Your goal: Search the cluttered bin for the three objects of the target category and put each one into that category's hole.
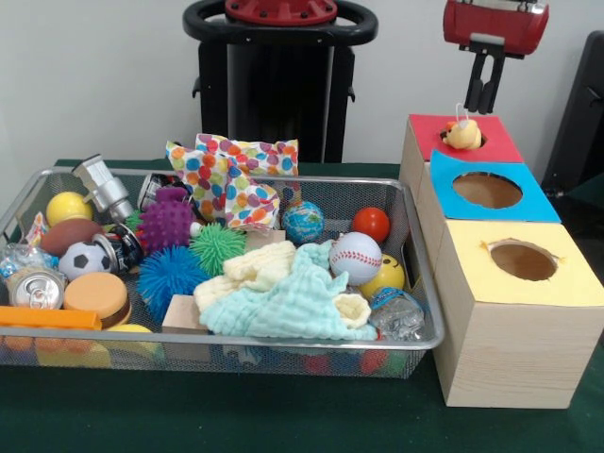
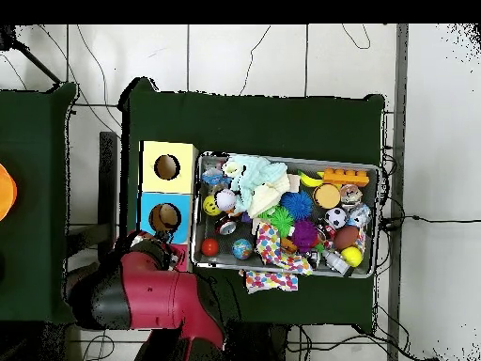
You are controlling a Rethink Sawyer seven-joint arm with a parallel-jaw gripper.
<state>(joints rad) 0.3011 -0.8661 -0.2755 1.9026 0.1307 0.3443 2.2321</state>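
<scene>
The hand (image 1: 485,102) hangs closed and empty right above the red box (image 1: 491,142), and directly below it a small yellow duck toy (image 1: 462,134) sits in the hole. One delivered, I'd judge; two more wait somewhere in the wire bin (image 1: 420,274).

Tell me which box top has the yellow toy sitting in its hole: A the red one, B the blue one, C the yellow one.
A: the yellow toy sits in the hole of the red box top, right under the gripper; the holes in the blue top and yellow top look empty.
</scene>
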